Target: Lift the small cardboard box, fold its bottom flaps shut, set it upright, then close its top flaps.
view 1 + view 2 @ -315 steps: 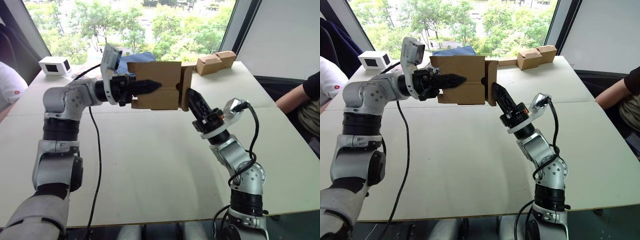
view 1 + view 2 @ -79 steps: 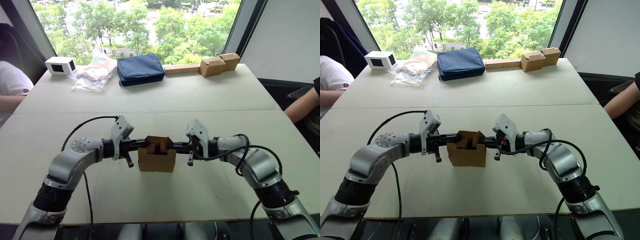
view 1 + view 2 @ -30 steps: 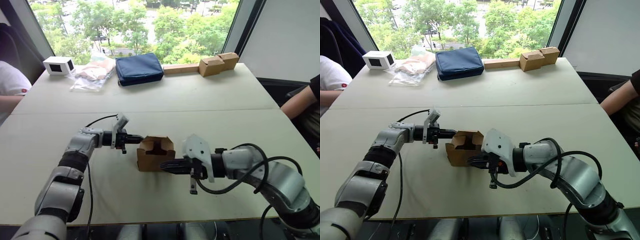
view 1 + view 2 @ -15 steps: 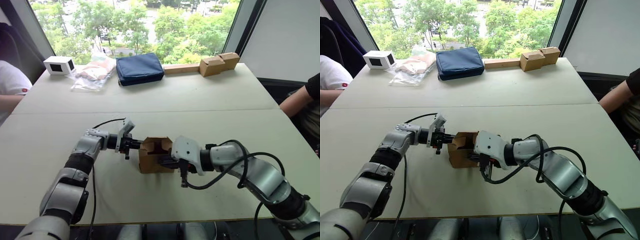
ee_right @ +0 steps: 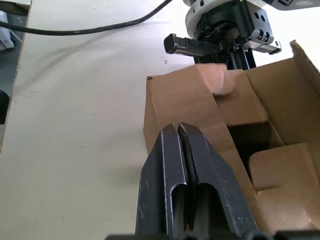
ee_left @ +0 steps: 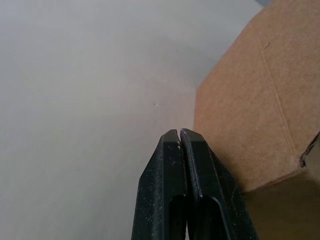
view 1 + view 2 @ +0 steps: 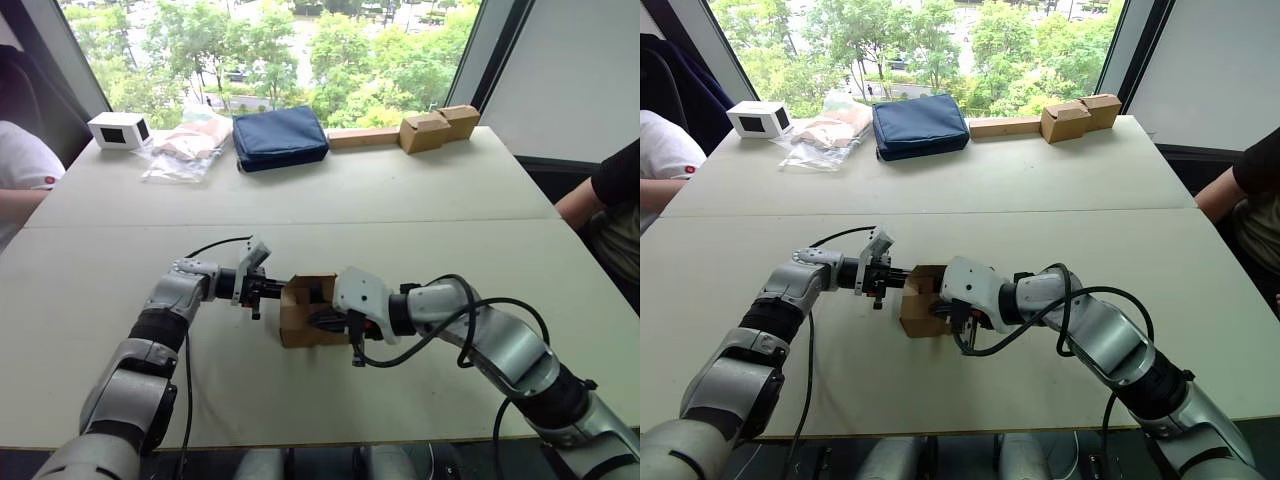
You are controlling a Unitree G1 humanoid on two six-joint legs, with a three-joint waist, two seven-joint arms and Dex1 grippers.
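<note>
Right wrist view is showing your right gripper (image 5: 178,131), fingers together, pressing a top flap (image 5: 187,97) inward while the closed left gripper (image 6: 179,134) is bracing the small cardboard box (image 7: 308,312) near the table's (image 7: 420,180) front edge.

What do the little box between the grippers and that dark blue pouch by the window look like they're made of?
Small box: brown corrugated cardboard, matte and unprinted; its creased flaps and raw cut edges suggest so. Pouch: probably woven fabric, navy and matte, with soft rounded edges and a seam along the side; the exact textile can't be told. Both rest on a table with a smooth off-white top.
</note>
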